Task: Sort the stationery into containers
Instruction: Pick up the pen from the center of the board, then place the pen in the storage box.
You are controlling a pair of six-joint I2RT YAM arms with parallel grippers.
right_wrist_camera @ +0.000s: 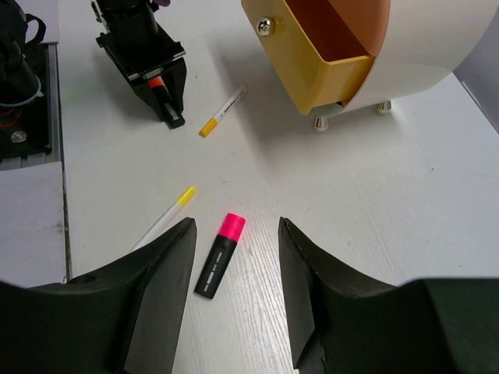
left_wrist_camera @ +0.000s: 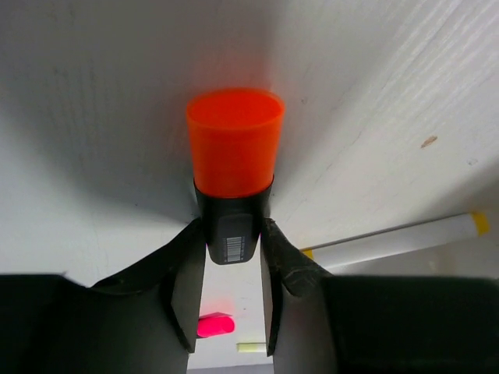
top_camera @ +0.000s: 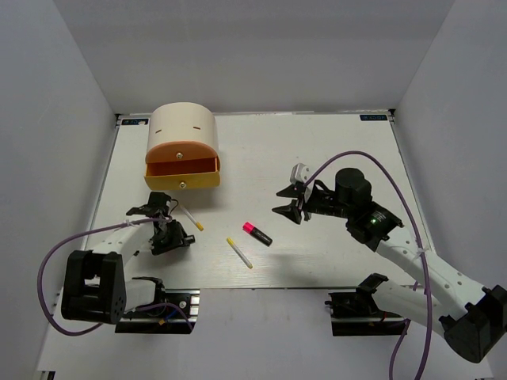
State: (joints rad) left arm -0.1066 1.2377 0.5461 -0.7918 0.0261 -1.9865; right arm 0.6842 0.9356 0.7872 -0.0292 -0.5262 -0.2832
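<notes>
**Left arm has the orange highlighter, yellow drawer stands open**

Closest to my left wrist camera, the left fingers (left_wrist_camera: 185, 280) are clamped on the black barrel of the orange-capped highlighter (left_wrist_camera: 234, 156), with the cap sticking out past the tips. This is low over the tabletop (top_camera: 333, 142) near its left edge, toward the near-left corner. I cannot tell whether the highlighter touches the surface.

The beige cabinet (top_camera: 182, 127) sits by the far-left corner. Its orange drawer (top_camera: 182, 152) is pushed in. The yellow drawer (top_camera: 184, 180) beneath is pulled out toward the near edge, and I cannot see anything in it.

The right fingers (right_wrist_camera: 168, 265) are spread apart and hold nothing, hovering right of the tabletop's middle.

The pink-capped highlighter (top_camera: 257, 233) lies flat midway along the near edge, a little way in from it. One white pen (top_camera: 239, 252) lies just beside it on the near-left side. Another white pen (top_camera: 192, 220) lies between the left fingers and the yellow drawer, apart from both.
</notes>
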